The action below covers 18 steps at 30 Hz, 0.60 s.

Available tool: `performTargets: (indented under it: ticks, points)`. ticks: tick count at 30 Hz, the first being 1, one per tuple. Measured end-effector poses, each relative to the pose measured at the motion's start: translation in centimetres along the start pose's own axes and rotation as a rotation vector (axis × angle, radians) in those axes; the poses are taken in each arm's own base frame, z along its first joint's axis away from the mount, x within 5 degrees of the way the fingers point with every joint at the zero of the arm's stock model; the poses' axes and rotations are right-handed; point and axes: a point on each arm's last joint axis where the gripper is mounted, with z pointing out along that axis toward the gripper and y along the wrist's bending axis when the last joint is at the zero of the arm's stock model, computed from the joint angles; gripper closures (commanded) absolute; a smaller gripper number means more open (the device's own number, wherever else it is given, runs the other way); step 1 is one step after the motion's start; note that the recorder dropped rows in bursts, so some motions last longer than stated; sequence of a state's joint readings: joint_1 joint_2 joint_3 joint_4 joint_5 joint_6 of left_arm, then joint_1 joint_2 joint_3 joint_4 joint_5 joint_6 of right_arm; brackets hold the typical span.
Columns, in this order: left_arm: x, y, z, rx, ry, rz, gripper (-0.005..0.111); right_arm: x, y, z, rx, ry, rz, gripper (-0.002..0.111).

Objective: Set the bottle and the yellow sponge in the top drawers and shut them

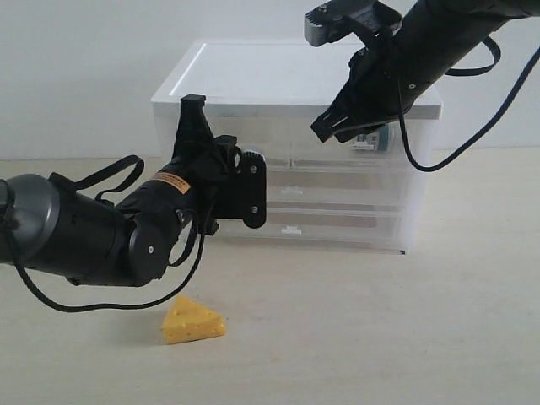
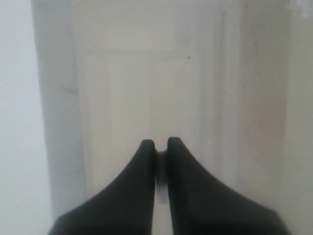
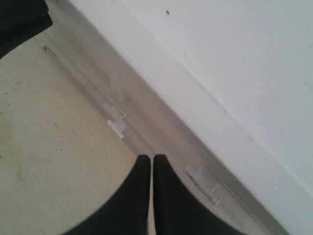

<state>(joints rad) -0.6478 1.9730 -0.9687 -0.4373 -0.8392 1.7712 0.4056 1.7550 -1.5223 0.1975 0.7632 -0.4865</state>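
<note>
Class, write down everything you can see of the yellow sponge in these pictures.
The yellow sponge is a small yellow-orange wedge shaped like a slice of cheese, with a pitted, porous-looking surface. It lies flat on the pale wooden table, its pointed end towards the top of the exterior view. It sits in front of the translucent drawer cabinet, apart from it, just below the left arm. Only the table touches it; nothing grips it. Neither wrist view shows it.

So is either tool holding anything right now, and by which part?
Left tool looks pinched on the top left drawer's handle tab; right tool is shut on nothing.
</note>
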Motion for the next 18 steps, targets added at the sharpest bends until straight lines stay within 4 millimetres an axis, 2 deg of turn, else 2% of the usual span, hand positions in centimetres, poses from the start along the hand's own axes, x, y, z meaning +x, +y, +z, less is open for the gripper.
performTargets:
  ticks: [7,18]
  points:
    - [-1.2,-0.1,-2.6,0.030,-0.024,0.002,0.103,0.0,0.0,0.0,0.000,0.000,0.000,0.108]
    - [-0.4,0.3,-6.4,0.044,0.015,0.014,0.103,0.0,0.0,0.0,0.000,0.000,0.000,0.108]
